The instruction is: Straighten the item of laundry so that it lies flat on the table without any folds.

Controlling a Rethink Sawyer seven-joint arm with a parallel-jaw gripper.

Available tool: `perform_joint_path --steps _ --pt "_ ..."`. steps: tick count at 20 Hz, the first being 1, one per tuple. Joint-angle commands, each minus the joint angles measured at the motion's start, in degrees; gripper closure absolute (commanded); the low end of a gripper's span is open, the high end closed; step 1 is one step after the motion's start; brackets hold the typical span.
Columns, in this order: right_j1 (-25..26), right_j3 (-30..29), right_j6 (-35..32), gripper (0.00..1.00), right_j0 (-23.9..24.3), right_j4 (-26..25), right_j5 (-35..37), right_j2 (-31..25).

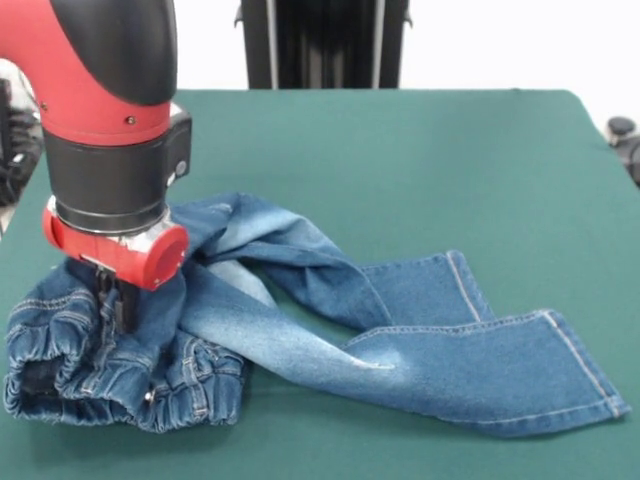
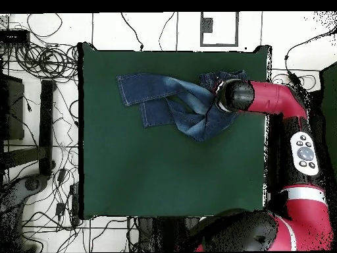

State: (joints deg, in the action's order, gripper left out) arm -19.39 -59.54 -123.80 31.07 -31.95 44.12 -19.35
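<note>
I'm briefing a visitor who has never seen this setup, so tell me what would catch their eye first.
The big red and black arm dominates the front view's upper left, coming down onto the waistband end of the jeans. The jeans lie crumpled there and twisted in the middle, their two legs stretching toward the right across the dark green table. The hand is pressed into the bunched denim, so whether it is open or shut cannot be told.
</note>
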Motion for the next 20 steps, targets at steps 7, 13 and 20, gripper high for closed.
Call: perform_joint_path --steps 7,13,20 --pt "1.2 -8.8 5.6 1.00 1.7 -2.1 0.2 2.8" --pt "-1.4 -13.4 2.6 1.00 2.9 -1.6 2.5 7.0" --pt "-3.2 -18.7 -0.1 1.00 3.7 0.1 3.3 9.7"
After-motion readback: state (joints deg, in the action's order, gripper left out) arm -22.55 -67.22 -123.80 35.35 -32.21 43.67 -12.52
